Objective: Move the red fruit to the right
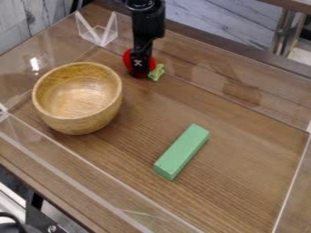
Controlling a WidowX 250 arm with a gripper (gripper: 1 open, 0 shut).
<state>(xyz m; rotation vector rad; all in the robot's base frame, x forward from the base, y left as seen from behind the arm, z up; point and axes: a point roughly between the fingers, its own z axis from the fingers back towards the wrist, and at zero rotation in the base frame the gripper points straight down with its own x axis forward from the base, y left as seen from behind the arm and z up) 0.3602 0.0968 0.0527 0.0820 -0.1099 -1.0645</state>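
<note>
On your left the wooden bowl sits on the tabletop, well clear. Behind it to the right, the end effector points down with jaws spread wide, straddling the red fruit near the back edge, not gripping. The green block lies right, toward the front.

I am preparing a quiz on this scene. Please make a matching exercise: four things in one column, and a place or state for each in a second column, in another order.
Things:
1. wooden bowl
2. red fruit
3. green block
4. end effector

Places or states:
A. open, pointing down
B. near the table's back edge
C. at the left, empty
D. lying flat, nearest the camera

Pairs: 1-C, 2-B, 3-D, 4-A
</note>
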